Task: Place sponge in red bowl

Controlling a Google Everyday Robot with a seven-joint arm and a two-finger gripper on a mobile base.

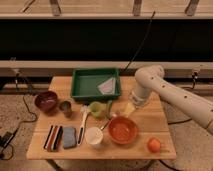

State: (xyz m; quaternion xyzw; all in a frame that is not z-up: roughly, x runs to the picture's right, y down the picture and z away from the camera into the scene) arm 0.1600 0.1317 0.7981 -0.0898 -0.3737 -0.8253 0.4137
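The blue-grey sponge (69, 137) lies flat near the table's front left, beside a striped block. The orange-red bowl (123, 130) stands at the front centre-right, with what looks like a utensil handle leaning on its left rim. My arm reaches in from the right, and the gripper (129, 108) hangs well above the table, behind the red bowl's far rim and right of a green mug. It is far from the sponge, and I see nothing in it.
A green tray (82, 92) with a white cloth (107, 86) sits at the back. A maroon bowl (46, 101), metal cup (65, 106), green mug (96, 110), white cup (93, 136), white utensil (82, 121), striped block (52, 137) and orange fruit (154, 145) share the wooden table (150, 120).
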